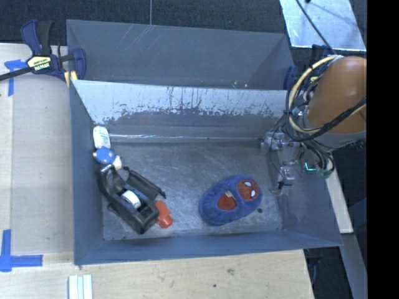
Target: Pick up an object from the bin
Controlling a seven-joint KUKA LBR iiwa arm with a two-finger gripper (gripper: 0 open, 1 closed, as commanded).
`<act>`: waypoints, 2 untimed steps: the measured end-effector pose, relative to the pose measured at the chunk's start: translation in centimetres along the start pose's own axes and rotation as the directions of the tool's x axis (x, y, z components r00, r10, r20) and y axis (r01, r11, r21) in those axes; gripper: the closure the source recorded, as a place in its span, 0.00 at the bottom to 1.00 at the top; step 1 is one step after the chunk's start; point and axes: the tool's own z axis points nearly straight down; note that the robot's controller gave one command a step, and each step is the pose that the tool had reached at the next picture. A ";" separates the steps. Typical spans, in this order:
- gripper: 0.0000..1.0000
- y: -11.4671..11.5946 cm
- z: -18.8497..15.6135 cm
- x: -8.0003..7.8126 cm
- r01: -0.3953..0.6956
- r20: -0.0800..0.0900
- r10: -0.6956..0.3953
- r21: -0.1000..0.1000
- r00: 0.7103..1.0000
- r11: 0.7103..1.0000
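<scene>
My gripper (285, 173) hangs at the right end of the bin, just off the right wall and low over the floor. A blue plush slipper (219, 212) with two red faces on it lies on the floor just to the gripper's left, its near end a little apart from the gripper. Nothing shows in the gripper's grasp.
A black tape dispenser (132, 200) with an orange end lies at the bin's front left. A small white and blue bottle (103, 147) rests against the left wall behind it. The arm with its orange cover and cables rises over the bin's right rim.
</scene>
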 end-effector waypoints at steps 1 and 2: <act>0.00 7.6 8.0 2.7 0.175 0.002 -0.175 0.001 0.985 0.985; 0.00 14.1 4.8 4.3 0.029 0.005 -0.029 -0.002 1.000 1.000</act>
